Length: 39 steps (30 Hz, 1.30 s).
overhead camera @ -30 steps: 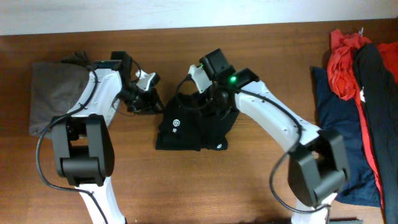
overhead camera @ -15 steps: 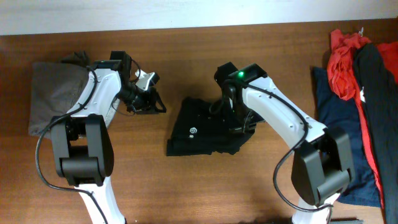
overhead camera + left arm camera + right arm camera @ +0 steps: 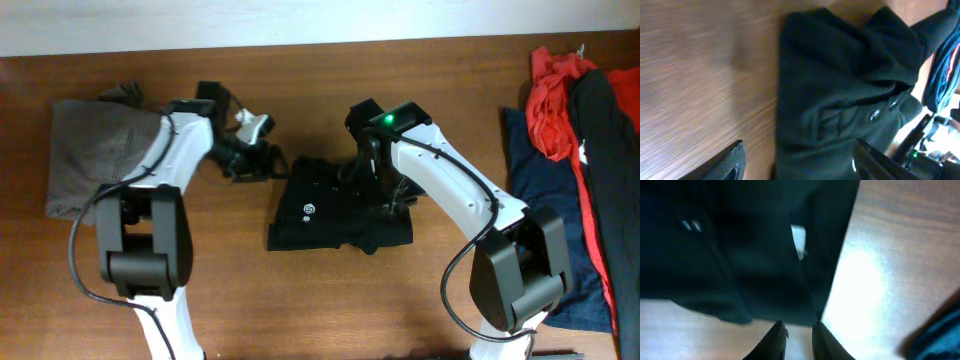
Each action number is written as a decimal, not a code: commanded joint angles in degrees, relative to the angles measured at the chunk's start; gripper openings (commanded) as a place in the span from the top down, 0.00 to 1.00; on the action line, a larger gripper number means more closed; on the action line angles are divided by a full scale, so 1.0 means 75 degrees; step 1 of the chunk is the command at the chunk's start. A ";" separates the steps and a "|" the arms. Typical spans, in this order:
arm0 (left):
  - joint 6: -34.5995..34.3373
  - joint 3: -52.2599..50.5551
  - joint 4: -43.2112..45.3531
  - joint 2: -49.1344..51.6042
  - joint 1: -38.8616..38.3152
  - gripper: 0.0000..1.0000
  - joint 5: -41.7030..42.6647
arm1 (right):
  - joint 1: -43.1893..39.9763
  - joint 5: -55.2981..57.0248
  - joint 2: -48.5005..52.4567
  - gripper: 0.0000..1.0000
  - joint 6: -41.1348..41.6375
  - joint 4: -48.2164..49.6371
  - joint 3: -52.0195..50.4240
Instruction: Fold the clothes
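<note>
The clothes, a black T-shirt (image 3: 335, 210) with a small white round logo (image 3: 310, 210), lie folded into a rough rectangle at the table's middle. My left gripper (image 3: 262, 163) hovers at the shirt's upper left corner. In the left wrist view it (image 3: 802, 162) stands open wide, with the dark cloth (image 3: 840, 90) just ahead between the fingers. My right gripper (image 3: 388, 195) is over the shirt's right part. Its fingers (image 3: 777, 340) stand a narrow gap apart with bare table between them, at the edge of the black cloth (image 3: 740, 255). A white label (image 3: 798, 240) shows on the cloth.
A grey folded garment (image 3: 95, 155) lies at the far left beside the left arm. Red (image 3: 550, 110), navy (image 3: 530, 190) and long black (image 3: 610, 150) garments are piled along the right edge. Brown wooden table (image 3: 320, 300) shows in front.
The right gripper dragged the shirt down and to the right. The left gripper moved right to the shirt's corner and opened wide.
</note>
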 commanded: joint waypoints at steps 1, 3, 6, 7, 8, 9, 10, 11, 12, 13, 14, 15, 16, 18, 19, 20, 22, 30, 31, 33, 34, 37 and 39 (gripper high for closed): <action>-0.1524 -0.0510 0.0793 0.0017 -0.0510 0.27 -0.0309 | -0.0181 -0.0612 -0.0140 0.77 0.0318 0.0431 0.0117; -0.2279 -0.0755 0.1198 0.0020 -0.0708 0.25 -0.0437 | -0.0373 -0.1142 -0.0122 0.77 0.0318 0.0828 0.0052; -0.2987 -0.1000 0.1527 0.0020 -0.0930 0.23 -0.0443 | -0.0667 -0.1871 -0.0079 0.85 0.0321 0.1649 -0.0286; -0.3171 -0.1064 0.1565 0.0020 -0.0985 0.23 -0.0440 | -0.0854 -0.2273 -0.0009 0.88 0.0321 0.2072 -0.0498; -0.3241 -0.1075 0.1565 0.0020 -0.1032 0.22 -0.0434 | -0.0965 -0.2550 0.0047 0.88 0.0321 0.2363 -0.0647; -0.3241 -0.1075 0.1565 0.0020 -0.1058 0.20 -0.0437 | -0.1023 -0.2719 0.0085 0.89 0.0321 0.2556 -0.0769; -0.3241 -0.1075 0.1577 0.0020 -0.1078 0.19 -0.0437 | -0.1072 -0.2949 0.0140 0.89 0.0323 0.2795 -0.0924; -0.3241 -0.1075 0.1600 0.0020 -0.1107 0.19 -0.0437 | -0.1070 -0.3115 0.0216 0.89 0.0326 0.3037 -0.1090; -0.3238 -0.1075 0.1620 0.0017 -0.1128 0.19 -0.0434 | -0.1061 -0.3182 0.0248 0.89 0.0353 0.3147 -0.1174; -0.3238 -0.1075 0.1617 0.0017 -0.1148 0.19 -0.0434 | -0.1037 -0.3235 0.0309 0.89 0.0460 0.3316 -0.1329; -0.3232 -0.1075 0.1612 0.0017 -0.1172 0.19 -0.0437 | -0.1011 -0.3238 0.0361 0.89 0.0574 0.3389 -0.1434; -0.3209 -0.1075 0.1597 0.0017 -0.1174 0.19 -0.0437 | -0.1005 -0.3264 0.0434 0.90 0.0580 0.3421 -0.1510; -0.3209 -0.1075 0.1574 0.0017 -0.1148 0.19 -0.0434 | -0.1005 -0.3261 0.0490 0.91 0.0571 0.3433 -0.1539; -0.3200 -0.1067 0.1451 0.0006 -0.1029 0.19 -0.0434 | -0.1005 -0.3305 0.0507 0.92 -0.0067 0.3614 -0.1542; -0.3089 -0.1052 0.1346 -0.0006 -0.0918 0.19 -0.0414 | -0.1005 -0.3410 0.0484 0.94 -0.0711 0.3707 -0.1527; -0.2862 -0.1029 0.1198 -0.0012 -0.0752 0.21 -0.0323 | -0.1008 -0.3515 0.0455 0.96 -0.1402 0.3739 -0.1504; -0.2343 -0.0976 0.0985 -0.0029 -0.0420 0.37 0.0163 | -0.1014 -0.3582 0.0321 0.96 -0.2209 0.3724 -0.1445; -0.0114 -0.0866 0.0618 -0.0667 0.0315 0.85 0.1099 | -0.1014 -0.3570 -0.0478 0.96 -0.2882 0.3722 -0.0848; 0.0149 -0.0866 0.0592 -0.0944 0.0245 0.84 0.0743 | -0.1014 -0.3567 -0.0484 0.96 -0.2900 0.3803 -0.0787; 0.0533 -0.0866 0.0443 -0.1288 -0.0067 0.81 -0.0251 | -0.1014 -0.3573 -0.0437 0.96 -0.2894 0.4019 -0.0790; 0.0685 -0.0866 0.0364 -0.1352 -0.0280 0.80 -0.0627 | -0.1014 -0.3576 -0.0408 0.96 -0.2894 0.4065 -0.0790; 0.1148 -0.0985 0.0262 -0.1346 -0.1072 0.79 -0.1134 | -0.1008 -0.3573 -0.0125 0.96 -0.2891 0.4354 -0.0804; 0.1122 -0.1174 0.0294 -0.1341 -0.1644 0.79 -0.1894 | -0.1023 -0.3573 0.0326 0.96 -0.2879 0.4526 -0.0804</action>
